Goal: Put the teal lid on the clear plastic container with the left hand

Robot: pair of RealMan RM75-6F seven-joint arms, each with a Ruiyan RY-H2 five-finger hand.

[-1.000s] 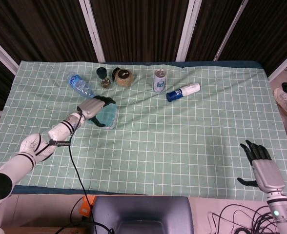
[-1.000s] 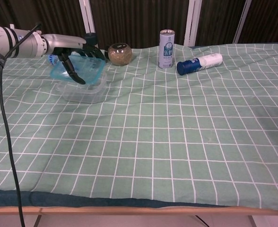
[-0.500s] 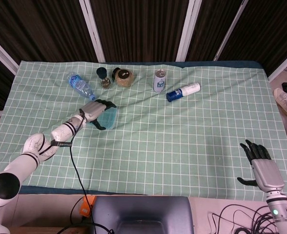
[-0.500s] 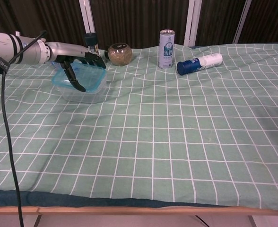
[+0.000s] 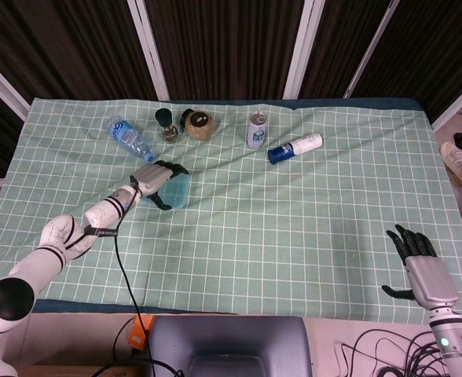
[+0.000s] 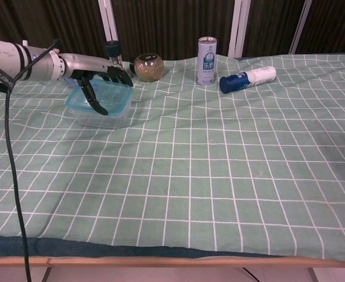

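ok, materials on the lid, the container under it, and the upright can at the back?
Teal lid: translucent plastic by the look, glossy, tinted blue-green. Clear container: see-through plastic, with the cloth grid showing through its wall. Upright can: probably metal, silvery rim, printed white-and-blue label. Left hand rests on the lid.
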